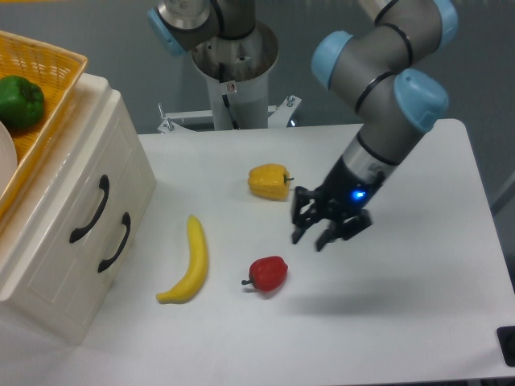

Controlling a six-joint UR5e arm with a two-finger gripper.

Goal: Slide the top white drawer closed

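The top white drawer [76,211] is sitting flush with its cabinet [48,265], apparently closed, and I am holding my gripper [315,238] well apart, fingers spread and empty.

Banana [190,264] between cabinet [72,217] and two peppers [268,273].

Top white drawer [80,211] flush shut; gripper [312,238] jaws apart, empty.

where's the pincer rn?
Right of centre in the camera view: the pincer hangs empty over the table, just right of the yellow pepper and up-right of the red pepper.
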